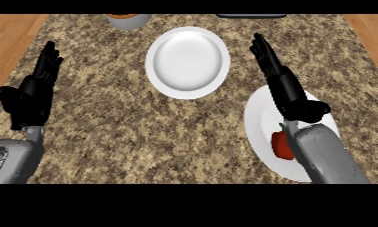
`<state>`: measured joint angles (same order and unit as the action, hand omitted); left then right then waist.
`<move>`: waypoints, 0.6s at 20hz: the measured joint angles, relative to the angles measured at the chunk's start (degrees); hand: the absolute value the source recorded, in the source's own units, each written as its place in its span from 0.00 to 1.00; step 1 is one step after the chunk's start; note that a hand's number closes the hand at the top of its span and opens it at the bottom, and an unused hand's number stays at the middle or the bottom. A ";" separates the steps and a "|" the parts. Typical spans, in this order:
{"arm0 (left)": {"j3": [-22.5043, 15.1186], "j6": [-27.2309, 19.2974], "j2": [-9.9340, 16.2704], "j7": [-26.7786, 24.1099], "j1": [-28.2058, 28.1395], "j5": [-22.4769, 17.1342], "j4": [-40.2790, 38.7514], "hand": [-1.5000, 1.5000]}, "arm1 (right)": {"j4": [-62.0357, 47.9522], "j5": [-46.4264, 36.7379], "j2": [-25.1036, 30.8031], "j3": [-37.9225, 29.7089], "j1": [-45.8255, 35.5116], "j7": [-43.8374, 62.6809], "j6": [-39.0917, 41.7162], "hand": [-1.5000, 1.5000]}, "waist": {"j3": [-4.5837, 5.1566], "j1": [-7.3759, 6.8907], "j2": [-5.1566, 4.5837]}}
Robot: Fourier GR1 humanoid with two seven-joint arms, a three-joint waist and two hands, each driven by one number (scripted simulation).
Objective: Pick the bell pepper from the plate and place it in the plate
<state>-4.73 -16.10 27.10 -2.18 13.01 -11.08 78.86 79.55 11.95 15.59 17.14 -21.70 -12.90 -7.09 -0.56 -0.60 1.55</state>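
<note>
A red bell pepper with a green stem lies on a white plate at the lower right, partly hidden by my right forearm. My right hand hovers above that plate's upper edge, fingers straight and pointing away, holding nothing. A second white plate sits bare in the middle, up and left of the right hand. My left hand rests open at the left edge, fingers up.
The counter is speckled brown stone with wooden floor strips at both sides. A grey bowl with something orange stands at the far edge, left of centre. A dark flat object lies at the far edge right.
</note>
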 measured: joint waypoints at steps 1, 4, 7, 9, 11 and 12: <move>0.13 0.14 0.18 0.59 -0.67 0.23 1.86 0.50 | 0.33 -0.48 -0.65 0.01 -0.01 0.24 -0.21 1.00 | 0.11 0.06 -0.30; -0.05 2.23 0.62 1.82 0.70 0.11 5.04 0.50 | -3.24 -2.00 -3.67 0.31 -2.94 0.70 -1.04 1.00 | 0.34 -0.02 -0.98; -0.62 4.60 1.13 2.06 1.34 -0.32 7.80 0.50 | -5.87 -6.56 -2.65 1.98 -4.67 4.45 -3.21 1.00 | 1.00 0.31 -1.11; -1.15 5.48 0.96 2.16 1.43 -0.73 8.11 0.50 | -9.61 -13.88 2.14 4.44 -4.27 8.08 -5.95 1.00 | 1.35 0.73 -1.20; -1.44 6.82 0.91 2.51 1.54 -1.69 8.69 0.50 | -12.02 -18.76 1.18 5.96 -2.93 12.43 -12.03 0.00 | 1.15 0.83 -1.21; -1.45 7.20 0.79 2.70 2.09 -1.96 8.65 0.50 | -12.53 -20.18 -1.00 6.20 -2.20 13.70 -15.75 0.00 | 1.02 0.96 -1.29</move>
<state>-6.18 -8.90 27.88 0.52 15.10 -13.03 87.51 67.01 -8.23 14.59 23.34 -23.90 0.80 -22.84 0.47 0.35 0.27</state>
